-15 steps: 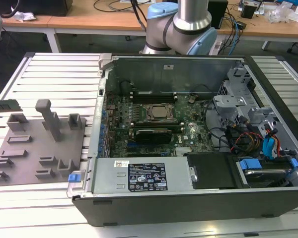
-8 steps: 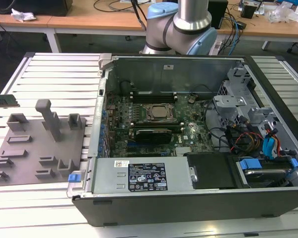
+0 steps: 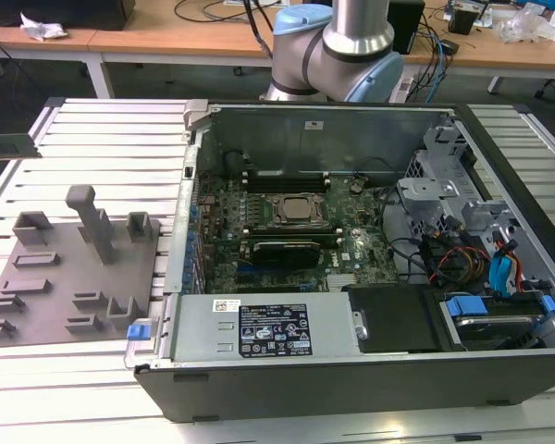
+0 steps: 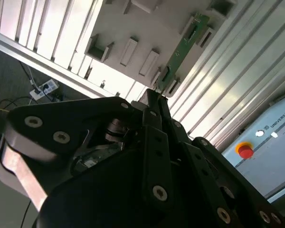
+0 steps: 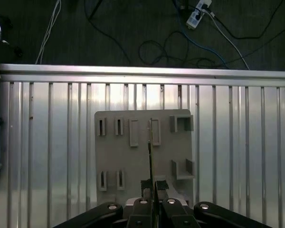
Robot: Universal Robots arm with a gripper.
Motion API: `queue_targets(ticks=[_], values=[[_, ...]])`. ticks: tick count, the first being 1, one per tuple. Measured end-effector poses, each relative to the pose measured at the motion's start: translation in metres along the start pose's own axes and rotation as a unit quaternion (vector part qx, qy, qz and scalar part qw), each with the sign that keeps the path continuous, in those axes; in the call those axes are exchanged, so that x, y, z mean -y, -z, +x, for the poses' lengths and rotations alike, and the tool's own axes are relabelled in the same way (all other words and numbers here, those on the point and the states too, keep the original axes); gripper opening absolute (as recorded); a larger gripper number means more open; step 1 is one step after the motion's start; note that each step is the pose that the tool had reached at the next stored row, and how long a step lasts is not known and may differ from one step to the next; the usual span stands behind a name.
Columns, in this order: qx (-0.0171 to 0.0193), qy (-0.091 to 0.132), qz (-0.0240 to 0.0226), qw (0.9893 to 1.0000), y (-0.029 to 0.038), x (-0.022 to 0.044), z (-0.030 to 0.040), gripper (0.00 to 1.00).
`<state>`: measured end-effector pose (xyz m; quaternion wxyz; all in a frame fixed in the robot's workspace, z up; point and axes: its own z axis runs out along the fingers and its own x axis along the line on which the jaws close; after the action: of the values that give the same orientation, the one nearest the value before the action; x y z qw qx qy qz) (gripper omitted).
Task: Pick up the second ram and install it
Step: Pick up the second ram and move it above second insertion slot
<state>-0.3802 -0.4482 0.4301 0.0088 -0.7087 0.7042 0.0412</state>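
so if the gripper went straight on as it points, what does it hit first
Probably the gray slotted plate straight ahead. The second ram clamped in the gripper sticks out in front, so its tip would likely touch first; depth is unclear.

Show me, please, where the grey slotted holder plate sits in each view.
Exterior view: holder plate at the exterior view's left, beside the computer case.
First wrist view: plate beyond the ram stick held by the gripper.
Second wrist view: plate beyond the same stick.
Shared landmark: the ribbed table.
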Motion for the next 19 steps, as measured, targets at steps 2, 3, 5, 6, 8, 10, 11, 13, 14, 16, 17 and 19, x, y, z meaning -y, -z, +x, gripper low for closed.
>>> queue_targets(ticks=[2,3,5,6,8,10,11,13,14,16,17,19], values=[[0.0001,0.0,0.0002,1.0,0.0,0.0001,0.0,0.14],[0.0001,0.0,0.0001,1.0,0.0001,0.0001,0.0,0.14],[0.0001,0.0,0.0001,1.0,0.0001,0.0001,-0.0001,0.14],[0.0001,0.0,0.0001,1.0,0.0001,0.0001,-0.0001,0.14],[0.0,0.0,0.0001,1.0,0.0002,0.0004,-0.0001,0.14],[0.0001,0.0,0.0001,1.0,0.0004,0.0058,-0.0001,0.14],[0.0001,0.0,0.0001,1.0,0.0005,0.0075,-0.0001,0.14],[0.0,0.0,0.0001,1.0,0.0009,0.0161,0.0,0.14],[0.0001,0.0,0.0001,1.0,0.0011,0.0209,0.0,0.14],[0.0,0.0,0.0001,1.0,0.0016,0.0302,0.0001,0.14],[0.0001,0.0,0.0001,1.0,0.0018,0.0352,0.0001,0.14],[0.0001,0.0,0.0001,1.0,0.0022,0.0441,0.0001,0.14]])
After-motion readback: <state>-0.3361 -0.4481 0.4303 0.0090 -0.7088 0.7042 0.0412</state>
